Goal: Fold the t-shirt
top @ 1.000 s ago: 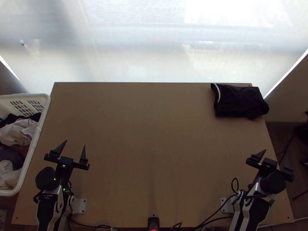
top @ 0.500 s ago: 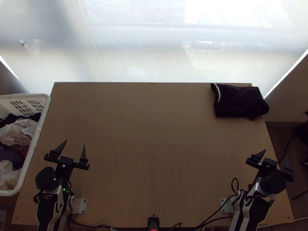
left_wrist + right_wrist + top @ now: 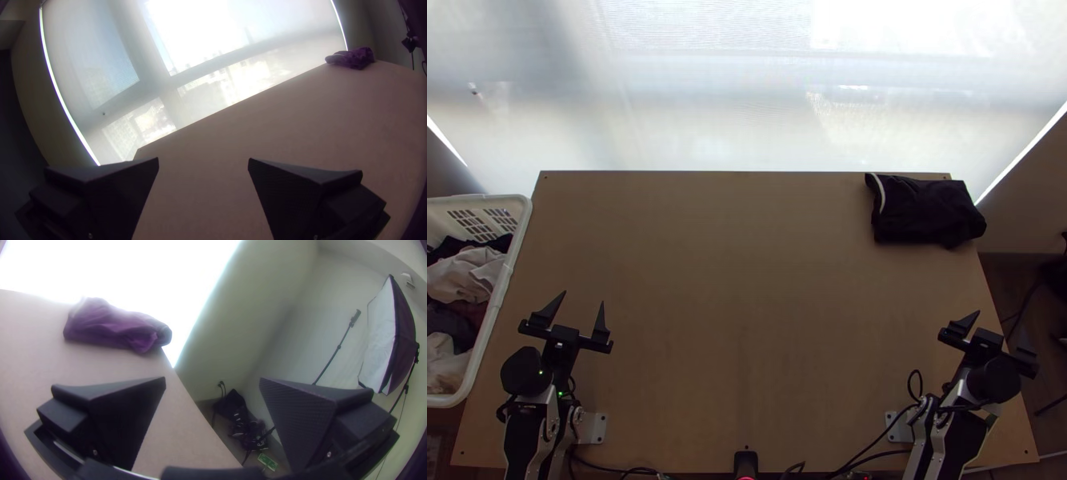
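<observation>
A dark garment (image 3: 927, 211), folded into a compact bundle with a pale edge strip, lies at the table's far right corner, slightly past the right edge. It looks purple in the left wrist view (image 3: 353, 58) and in the right wrist view (image 3: 113, 325). My left gripper (image 3: 583, 304) is open over the near left of the table, far from the cloth; its spread fingers frame bare wood in its wrist view (image 3: 203, 161). My right gripper (image 3: 1001, 326) stands open at the near right, nearer than the garment, with nothing between its fingers (image 3: 212, 380).
A white basket (image 3: 503, 300) of mixed clothes stands against the table's left side. Bare wood of the table (image 3: 739, 280) stretches between the arms. Cables (image 3: 871, 444) run along the near edge. Beyond the right edge are a light stand (image 3: 336, 349) and a softbox (image 3: 382, 340).
</observation>
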Controlling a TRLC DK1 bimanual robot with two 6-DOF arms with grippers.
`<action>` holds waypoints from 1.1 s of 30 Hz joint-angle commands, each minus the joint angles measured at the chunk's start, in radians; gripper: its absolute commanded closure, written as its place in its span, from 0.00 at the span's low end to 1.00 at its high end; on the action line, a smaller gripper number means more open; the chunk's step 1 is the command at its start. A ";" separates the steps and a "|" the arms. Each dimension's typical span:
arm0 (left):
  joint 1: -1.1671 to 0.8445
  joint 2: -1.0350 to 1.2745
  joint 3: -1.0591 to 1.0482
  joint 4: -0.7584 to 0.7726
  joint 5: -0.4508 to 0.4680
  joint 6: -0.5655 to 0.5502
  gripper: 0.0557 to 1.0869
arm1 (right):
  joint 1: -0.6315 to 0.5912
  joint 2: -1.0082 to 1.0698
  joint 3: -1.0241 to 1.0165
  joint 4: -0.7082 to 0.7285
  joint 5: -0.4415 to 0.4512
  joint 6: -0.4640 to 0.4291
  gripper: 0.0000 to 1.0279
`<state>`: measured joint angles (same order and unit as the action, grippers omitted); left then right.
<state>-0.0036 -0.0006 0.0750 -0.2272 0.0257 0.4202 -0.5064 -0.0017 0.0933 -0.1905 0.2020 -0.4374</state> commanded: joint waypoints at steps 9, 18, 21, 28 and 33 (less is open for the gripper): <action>-0.004 0.001 0.000 0.000 0.002 0.000 0.05 | 0.000 0.000 0.000 0.000 0.000 0.000 0.05; -0.004 0.001 0.000 0.000 0.002 0.000 0.05 | 0.072 0.002 0.000 0.000 -0.003 0.000 0.04; -0.004 0.001 0.000 0.000 0.002 0.000 0.05 | 0.138 0.002 0.000 0.000 -0.010 0.031 0.04; -0.004 -0.001 0.000 0.000 0.002 0.000 0.05 | 0.147 0.002 0.000 -0.004 -0.023 0.032 0.04; -0.006 -0.001 0.000 0.000 0.002 0.000 0.05 | 0.195 0.000 0.000 -0.010 -0.052 0.040 0.04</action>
<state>-0.0082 -0.0006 0.0750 -0.2272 0.0284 0.4202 -0.3595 -0.0006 0.0933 -0.1944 0.1783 -0.4076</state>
